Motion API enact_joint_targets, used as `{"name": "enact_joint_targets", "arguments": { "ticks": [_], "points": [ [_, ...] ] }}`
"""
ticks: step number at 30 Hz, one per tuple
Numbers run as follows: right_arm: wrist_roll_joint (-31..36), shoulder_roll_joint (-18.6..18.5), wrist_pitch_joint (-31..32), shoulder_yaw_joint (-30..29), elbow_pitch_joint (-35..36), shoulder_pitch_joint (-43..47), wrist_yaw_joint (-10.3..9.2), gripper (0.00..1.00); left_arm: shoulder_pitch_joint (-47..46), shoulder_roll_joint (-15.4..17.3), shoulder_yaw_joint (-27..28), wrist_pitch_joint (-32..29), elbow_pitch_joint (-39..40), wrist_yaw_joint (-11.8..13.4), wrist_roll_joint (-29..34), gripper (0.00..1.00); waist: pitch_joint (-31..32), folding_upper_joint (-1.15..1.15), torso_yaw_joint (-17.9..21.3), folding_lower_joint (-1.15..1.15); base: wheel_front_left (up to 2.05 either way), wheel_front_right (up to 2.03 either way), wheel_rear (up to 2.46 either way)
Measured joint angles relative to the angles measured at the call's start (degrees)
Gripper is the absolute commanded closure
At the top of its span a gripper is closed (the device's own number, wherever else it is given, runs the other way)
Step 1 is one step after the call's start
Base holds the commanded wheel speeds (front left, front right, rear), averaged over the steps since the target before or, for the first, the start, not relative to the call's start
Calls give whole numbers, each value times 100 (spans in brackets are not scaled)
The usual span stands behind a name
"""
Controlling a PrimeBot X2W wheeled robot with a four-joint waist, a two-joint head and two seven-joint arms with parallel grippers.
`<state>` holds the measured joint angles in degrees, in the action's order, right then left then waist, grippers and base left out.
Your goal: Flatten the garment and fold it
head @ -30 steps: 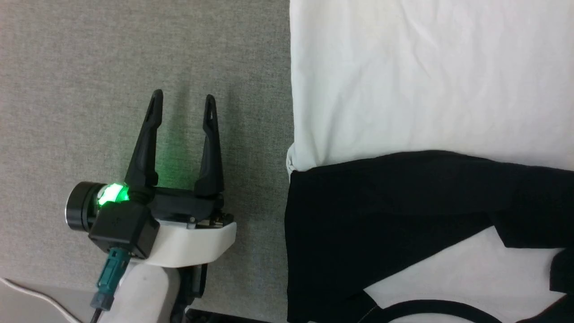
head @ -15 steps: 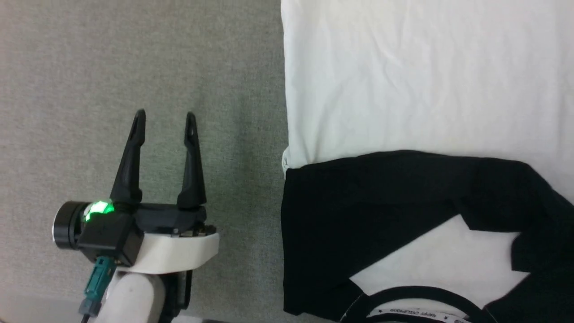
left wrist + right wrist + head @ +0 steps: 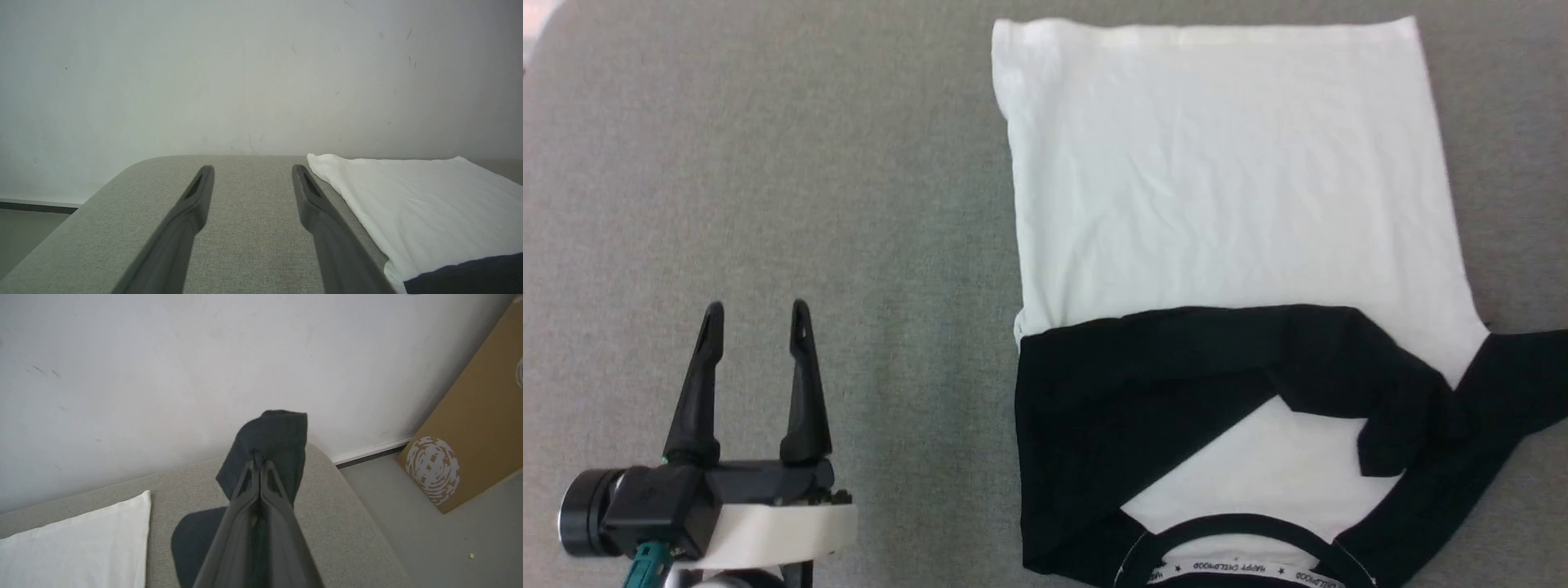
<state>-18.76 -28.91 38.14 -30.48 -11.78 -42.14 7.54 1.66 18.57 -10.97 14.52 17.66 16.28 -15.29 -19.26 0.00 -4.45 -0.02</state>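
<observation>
right pincer (image 3: 260, 464) pinching garment (image 3: 1225, 163) sleeve, left pincer (image 3: 757, 310) spread aside

The one bit of print I can make out is on the neck tape (image 3: 1241, 566) inside the collar of the T-shirt (image 3: 1225, 180). Small black capitals run along the white band, with little stars between the words. Seen from the robot's head it is upside down, and as best I can read it, it says "HAPPY CHILDHOOD". The letters are tiny, so I wouldn't swear to every one. By the wall, a brown box (image 3: 482, 416) carries a round white swirl mark (image 3: 432, 469), rather like a fingerprint, with no letters I can read.
</observation>
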Motion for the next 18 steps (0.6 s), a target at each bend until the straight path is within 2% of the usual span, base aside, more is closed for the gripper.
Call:
{"name": "enact_joint_targets", "arguments": {
  "ticks": [8,13,18],
  "points": [
    [21,15,-121,-690,225,961,0,100,275,53,22,-74,120,46,-97,0,540,0,232,1,0,0,0],
    [-103,263,-191,-875,499,1344,0,100,318,62,-1,-116,98,45,-144,0,844,0,283,1,0,0,0],
    [-156,321,-183,-884,893,1690,0,100,583,120,23,-141,102,47,-192,0,1143,0,284,1,0,0,0]
  ]
}}
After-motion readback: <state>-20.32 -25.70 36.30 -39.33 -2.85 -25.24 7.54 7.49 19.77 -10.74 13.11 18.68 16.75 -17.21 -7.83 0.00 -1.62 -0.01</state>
